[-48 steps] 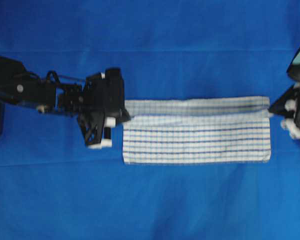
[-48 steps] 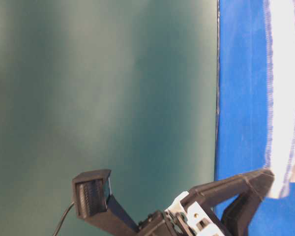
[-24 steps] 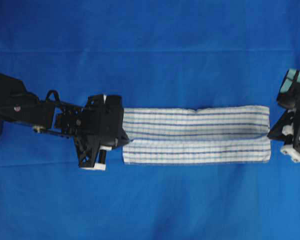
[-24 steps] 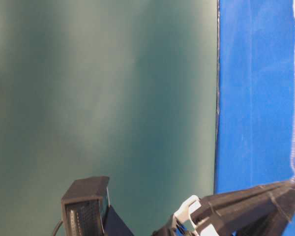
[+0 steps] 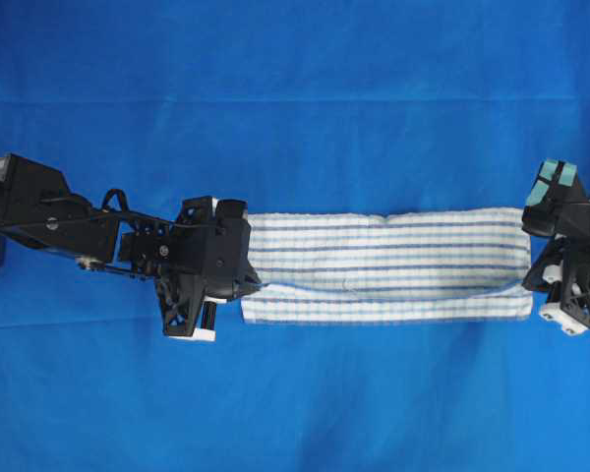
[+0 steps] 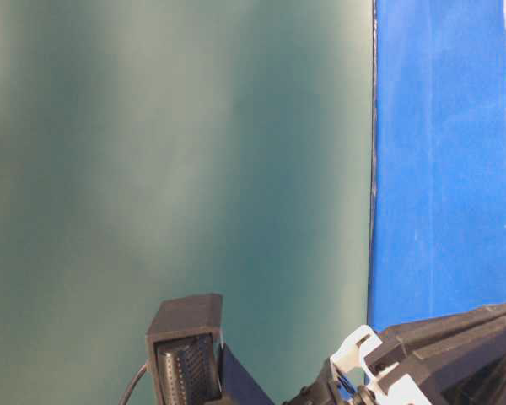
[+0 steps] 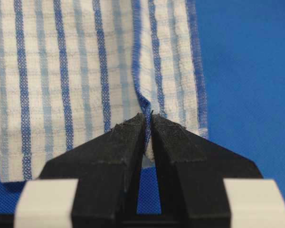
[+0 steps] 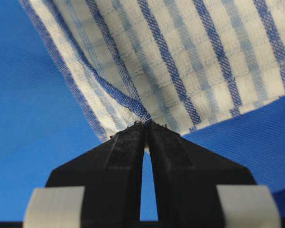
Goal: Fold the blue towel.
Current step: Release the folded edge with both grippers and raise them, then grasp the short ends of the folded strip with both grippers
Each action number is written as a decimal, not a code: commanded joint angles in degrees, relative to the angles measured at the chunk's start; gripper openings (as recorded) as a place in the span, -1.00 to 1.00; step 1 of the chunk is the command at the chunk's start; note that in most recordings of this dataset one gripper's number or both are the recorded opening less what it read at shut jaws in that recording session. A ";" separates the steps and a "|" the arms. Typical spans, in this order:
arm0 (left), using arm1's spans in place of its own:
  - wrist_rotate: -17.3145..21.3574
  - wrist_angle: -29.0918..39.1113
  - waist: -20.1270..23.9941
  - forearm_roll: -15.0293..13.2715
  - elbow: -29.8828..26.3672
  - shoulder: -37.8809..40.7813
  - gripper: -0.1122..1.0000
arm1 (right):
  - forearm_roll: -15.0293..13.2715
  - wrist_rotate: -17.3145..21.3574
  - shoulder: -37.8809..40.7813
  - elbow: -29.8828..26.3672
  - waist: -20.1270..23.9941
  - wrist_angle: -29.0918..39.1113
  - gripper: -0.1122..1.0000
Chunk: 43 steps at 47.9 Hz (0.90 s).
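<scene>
Blue tablecloth (image 5: pixel 295 88) under striped blue towel (image 5: pixel 388 265), teal wall (image 6: pixel 177 152) behind, both jaws pinching towel edges.

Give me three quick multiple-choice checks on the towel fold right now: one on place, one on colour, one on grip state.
1. Where is the left gripper relative to the blue towel in the overhead view?
A. at its left end
B. above its middle
C. far off it

2. What colour are the towel's stripes?
A. red
B. blue
C. green

3. How is the right gripper?
A. wide open, clear of the cloth
B. shut on a towel edge
C. holding a cup

Answers: 1 A, its tips meet the towel's left short end. 2 B, the left wrist view shows dark and light blue lines on white. 3 B, the right wrist view shows its jaws pinched on a hem.
</scene>
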 commanded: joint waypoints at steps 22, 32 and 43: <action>-3.60 2.64 2.02 0.26 -0.09 -4.13 0.78 | -3.69 0.00 -4.04 -4.66 0.00 7.91 0.28; -3.34 5.10 8.79 0.35 0.00 -6.24 0.81 | -12.22 0.09 -7.65 -5.19 -5.98 13.36 0.30; -3.34 5.19 13.62 0.62 0.00 -6.15 0.81 | -17.14 -0.18 -6.33 -5.01 -13.54 14.15 0.30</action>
